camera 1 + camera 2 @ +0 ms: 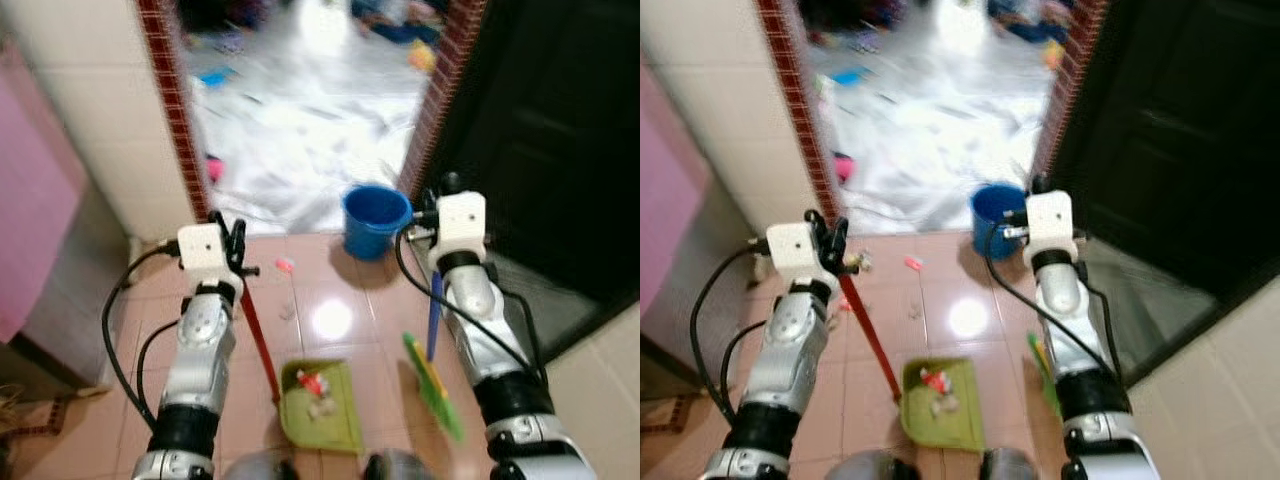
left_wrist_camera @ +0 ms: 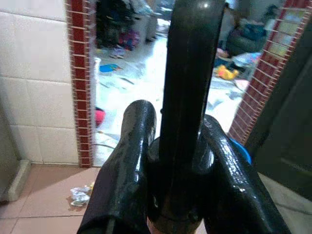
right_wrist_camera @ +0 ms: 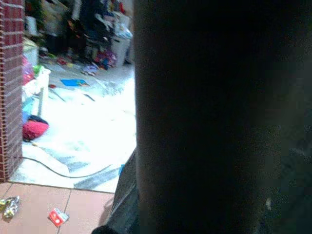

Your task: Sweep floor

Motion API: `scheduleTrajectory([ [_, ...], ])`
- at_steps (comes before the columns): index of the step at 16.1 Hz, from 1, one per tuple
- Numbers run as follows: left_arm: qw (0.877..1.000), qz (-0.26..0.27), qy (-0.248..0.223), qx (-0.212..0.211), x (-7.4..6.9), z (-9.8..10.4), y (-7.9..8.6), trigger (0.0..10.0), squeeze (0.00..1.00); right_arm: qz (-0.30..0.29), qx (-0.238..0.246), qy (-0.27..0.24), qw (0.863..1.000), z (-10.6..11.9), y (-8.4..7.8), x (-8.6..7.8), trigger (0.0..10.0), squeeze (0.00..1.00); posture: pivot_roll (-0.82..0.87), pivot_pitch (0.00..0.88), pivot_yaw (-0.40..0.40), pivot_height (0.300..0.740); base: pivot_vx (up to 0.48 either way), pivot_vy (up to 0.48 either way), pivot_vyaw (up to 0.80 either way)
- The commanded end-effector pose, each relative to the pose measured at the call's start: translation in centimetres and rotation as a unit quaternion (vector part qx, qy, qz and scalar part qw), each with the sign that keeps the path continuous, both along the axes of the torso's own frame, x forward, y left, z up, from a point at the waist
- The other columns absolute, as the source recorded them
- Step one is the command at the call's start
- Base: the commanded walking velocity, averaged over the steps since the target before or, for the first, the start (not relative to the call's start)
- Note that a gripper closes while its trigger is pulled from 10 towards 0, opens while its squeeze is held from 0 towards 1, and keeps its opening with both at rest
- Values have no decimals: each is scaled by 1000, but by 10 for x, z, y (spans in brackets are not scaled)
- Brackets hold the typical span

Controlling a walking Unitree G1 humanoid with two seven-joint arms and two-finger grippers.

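Gripping the red dustpan handle [image 1: 260, 335] in left end effector [image 1: 232, 240], green dustpan [image 1: 322, 405] below, right end effector [image 1: 440, 190] clasping the broom [image 1: 433, 372]

One green dustpan [image 1: 322, 405], one broom [image 1: 434, 380], one blue bucket [image 1: 374, 220], two grippers, left [image 1: 232, 238], right [image 1: 440, 190]

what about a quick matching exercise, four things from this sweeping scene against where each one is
Things:
1. dustpan
2. bucket
3. broom
4. pink scrap

Places:
A. at the doorway threshold
B. under the right gripper
C. on the tiles between the two arms
D. on the floor at the end of the red handle held by the left gripper

Pairs: 1-D, 2-A, 3-B, 4-C
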State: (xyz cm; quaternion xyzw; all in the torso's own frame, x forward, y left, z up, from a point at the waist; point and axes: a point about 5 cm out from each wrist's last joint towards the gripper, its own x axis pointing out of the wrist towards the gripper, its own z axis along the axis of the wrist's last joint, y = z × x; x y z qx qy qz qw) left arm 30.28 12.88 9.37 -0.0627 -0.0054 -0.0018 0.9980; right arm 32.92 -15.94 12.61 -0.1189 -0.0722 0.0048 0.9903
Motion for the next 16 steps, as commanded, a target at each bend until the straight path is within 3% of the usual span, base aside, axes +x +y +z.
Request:
scheduleTrajectory([
  [1, 1000, -14, -24, -14, 3, 13, -8, 10000, 0, 1, -9, -21, 1000, 10, -3, 2, 10000, 0, 1, 0, 0, 740, 0, 480, 0],
  [5, 998, -6, -61, -2, 2, 28, -8, 10000, 0, 1, -8, -24, 1000, 9, -2, 1, 10000, 0, 5, 0, 3, 740, 0, 77, 0],
  [11, 997, 5, -76, 1, 1, 37, -3, 10000, 0, 5, -6, -26, 1000, 7, 2, -1, 10000, 0, 18, 0, 8, 740, 0, 0, 0],
  [16, 992, 27, -121, 19, 3, 62, 4, 10000, 0, 6, -15, -72, 997, 24, 3, -3, 10000, 0, 38, 0, 13, 740, 0, 0, 0],
])
